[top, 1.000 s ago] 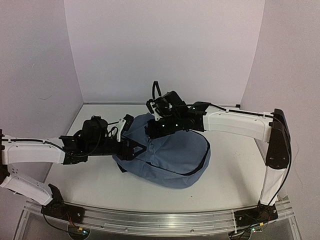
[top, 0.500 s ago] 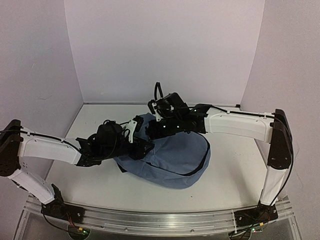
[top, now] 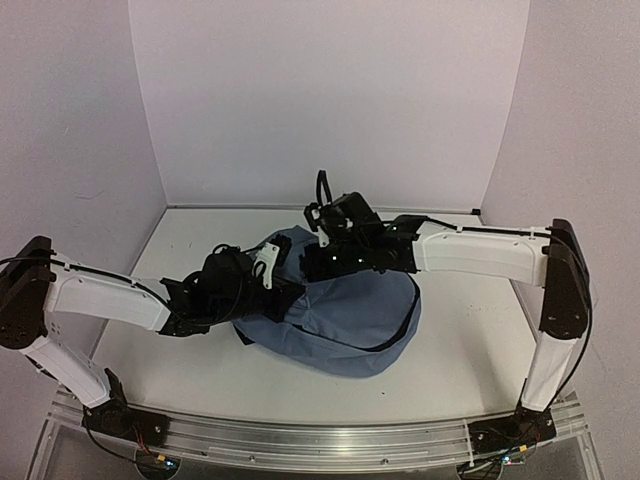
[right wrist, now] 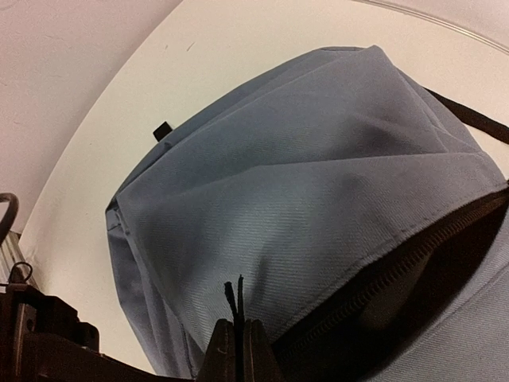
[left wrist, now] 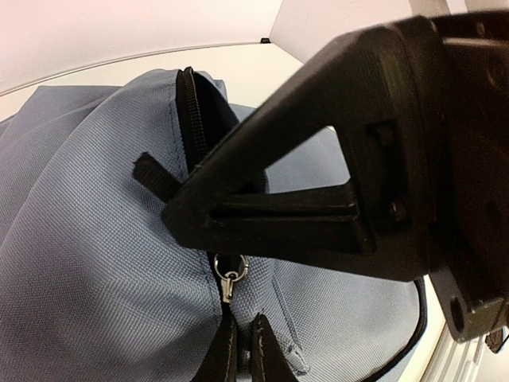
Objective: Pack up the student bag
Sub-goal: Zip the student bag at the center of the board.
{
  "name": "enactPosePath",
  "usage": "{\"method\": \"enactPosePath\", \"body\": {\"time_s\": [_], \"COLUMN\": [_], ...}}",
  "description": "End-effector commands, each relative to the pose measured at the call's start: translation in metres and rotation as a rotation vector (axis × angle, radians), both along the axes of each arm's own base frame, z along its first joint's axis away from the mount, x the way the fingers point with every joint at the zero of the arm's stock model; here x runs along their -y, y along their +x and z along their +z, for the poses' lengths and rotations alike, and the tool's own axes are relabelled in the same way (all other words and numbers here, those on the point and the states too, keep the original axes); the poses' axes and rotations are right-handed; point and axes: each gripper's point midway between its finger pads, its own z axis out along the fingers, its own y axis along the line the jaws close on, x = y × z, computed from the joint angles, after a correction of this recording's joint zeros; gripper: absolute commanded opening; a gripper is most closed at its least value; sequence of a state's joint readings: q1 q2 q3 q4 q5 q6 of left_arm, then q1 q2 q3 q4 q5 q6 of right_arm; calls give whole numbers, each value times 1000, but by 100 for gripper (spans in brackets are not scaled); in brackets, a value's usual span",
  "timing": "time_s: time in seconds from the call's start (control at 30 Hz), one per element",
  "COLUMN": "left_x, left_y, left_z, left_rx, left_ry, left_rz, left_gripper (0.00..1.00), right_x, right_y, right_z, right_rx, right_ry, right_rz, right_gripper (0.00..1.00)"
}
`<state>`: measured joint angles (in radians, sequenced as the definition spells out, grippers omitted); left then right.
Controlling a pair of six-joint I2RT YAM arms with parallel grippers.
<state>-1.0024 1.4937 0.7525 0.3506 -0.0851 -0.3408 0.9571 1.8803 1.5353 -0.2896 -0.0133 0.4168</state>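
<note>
On the white worktop [top: 470,340], my left fingers [left wrist: 225,354] have just closed at the zip pull [left wrist: 231,280] of the bag [top: 350,325]. My right fingers [right wrist: 253,350] pinch a black tab [right wrist: 233,296]. I judge the zip ready to move.

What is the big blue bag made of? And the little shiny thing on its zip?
The big slate-blue backpack looks like woven cloth, maybe nylon: tiny criss-cross threads show, and it is dull and softly folded. The small silver zip pull looks like metal; it glints. The black zip teeth might be plastic; that is hard to tell.
</note>
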Motion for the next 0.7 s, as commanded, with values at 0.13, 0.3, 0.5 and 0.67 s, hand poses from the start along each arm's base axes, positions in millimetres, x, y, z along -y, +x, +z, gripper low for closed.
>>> {"method": "enactPosePath", "body": {"time_s": [0.13,0.3,0.5,0.67], "left_x": [-3,-10,-16,-20], "left_y": [0,-4,-9,-12], "left_z": [6,-1,-9,-10], "left_rx": [-10,-39,-69,-80], "left_ry": [5,32,49,53], "left_rz": [17,19,21,23], "left_gripper": [0,0,0,0], "right_x": [34,50,58,69], "right_y": [34,53,73,90], "right_z": [80,93,88,86], "right_rx": [338,440,472,464], "right_ry": [69,17,-42,-43], "right_rz": [-172,-283,-343,-368], "right_gripper": [0,0,0,0]}}
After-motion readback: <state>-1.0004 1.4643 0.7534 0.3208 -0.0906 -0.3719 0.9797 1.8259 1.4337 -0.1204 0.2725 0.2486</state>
